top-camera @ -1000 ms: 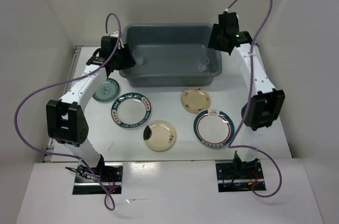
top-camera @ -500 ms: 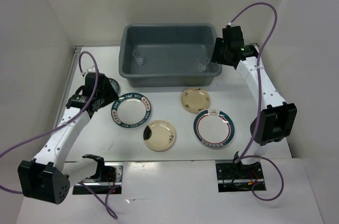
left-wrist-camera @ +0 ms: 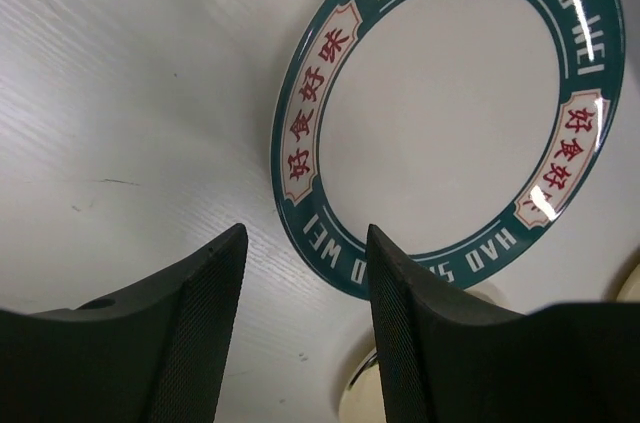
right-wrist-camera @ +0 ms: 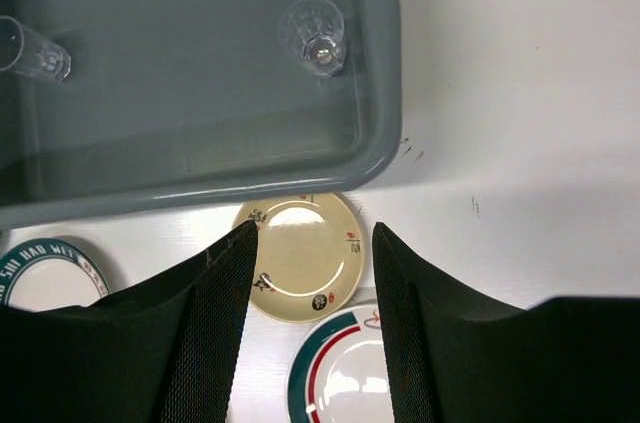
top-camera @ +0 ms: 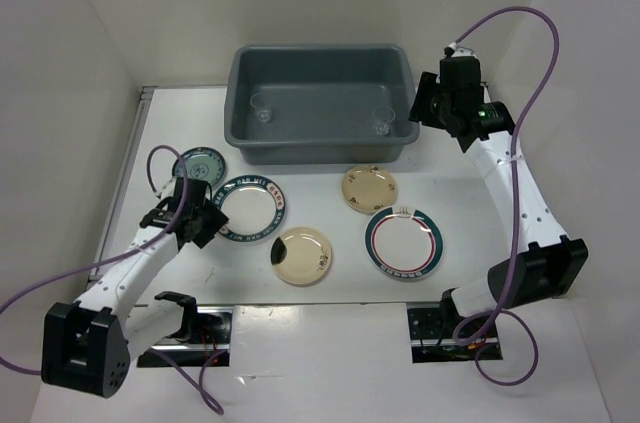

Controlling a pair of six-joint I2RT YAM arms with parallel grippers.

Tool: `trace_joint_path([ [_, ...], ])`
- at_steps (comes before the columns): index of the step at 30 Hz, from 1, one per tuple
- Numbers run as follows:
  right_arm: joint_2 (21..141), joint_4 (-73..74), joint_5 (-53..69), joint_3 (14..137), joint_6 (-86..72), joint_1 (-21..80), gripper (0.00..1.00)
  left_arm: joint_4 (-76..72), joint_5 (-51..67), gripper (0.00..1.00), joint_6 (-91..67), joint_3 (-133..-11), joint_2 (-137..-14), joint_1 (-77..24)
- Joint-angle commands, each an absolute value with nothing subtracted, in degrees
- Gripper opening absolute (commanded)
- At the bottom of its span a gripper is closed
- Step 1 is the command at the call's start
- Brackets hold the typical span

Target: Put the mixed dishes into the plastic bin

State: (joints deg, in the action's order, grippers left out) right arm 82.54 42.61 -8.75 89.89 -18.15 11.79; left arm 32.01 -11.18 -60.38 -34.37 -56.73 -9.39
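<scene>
The grey-blue plastic bin [top-camera: 318,148] stands at the back and holds two clear cups [top-camera: 262,113] [top-camera: 382,123]. On the table lie a teal saucer [top-camera: 205,162], a green-rimmed plate with lettering [top-camera: 250,210], two cream plates [top-camera: 370,188] [top-camera: 302,255] and a green-and-red-rimmed plate [top-camera: 403,243]. My left gripper [top-camera: 205,223] is open and empty at the lettered plate's left edge; that plate fills the left wrist view [left-wrist-camera: 450,113]. My right gripper [top-camera: 424,111] is open and empty beside the bin's right end. The right wrist view shows the bin [right-wrist-camera: 200,153], a cup [right-wrist-camera: 315,38] and a cream plate [right-wrist-camera: 300,253].
White walls enclose the table on the left, back and right. Purple cables loop from both arms. The right wrist view also shows the second cup [right-wrist-camera: 35,53] and the green-and-red plate [right-wrist-camera: 345,373]. A cream plate's edge [left-wrist-camera: 385,398] shows below my left fingers.
My left gripper has swung from the bin's left end down to the lettered plate's left edge. My right gripper has drawn back to the right, off the bin's right corner.
</scene>
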Motion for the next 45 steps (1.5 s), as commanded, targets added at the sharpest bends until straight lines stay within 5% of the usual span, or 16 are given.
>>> trace_joint_path([
  [1, 80.9, 40.2, -9.2, 89.0, -18.1, 12.0, 0.56, 24.6, -9.1, 0.59, -65.5, -32.8, -60.3, -9.1],
  [18, 80.9, 40.2, -10.4, 89.0, -17.6, 12.0, 0.56, 15.2, -7.6, 0.52, -66.8, -30.6, -70.8, -9.1],
  [34, 81.4, 40.2, -9.3, 89.6, -17.1, 12.0, 0.56, 16.0, -10.5, 0.00, -69.7, -30.1, -67.4, -9.1],
  [45, 81.9, 39.6, -6.9, 89.6, -17.1, 12.0, 0.56, 25.8, -11.1, 0.00, -73.6, -30.6, -49.1, -9.1],
])
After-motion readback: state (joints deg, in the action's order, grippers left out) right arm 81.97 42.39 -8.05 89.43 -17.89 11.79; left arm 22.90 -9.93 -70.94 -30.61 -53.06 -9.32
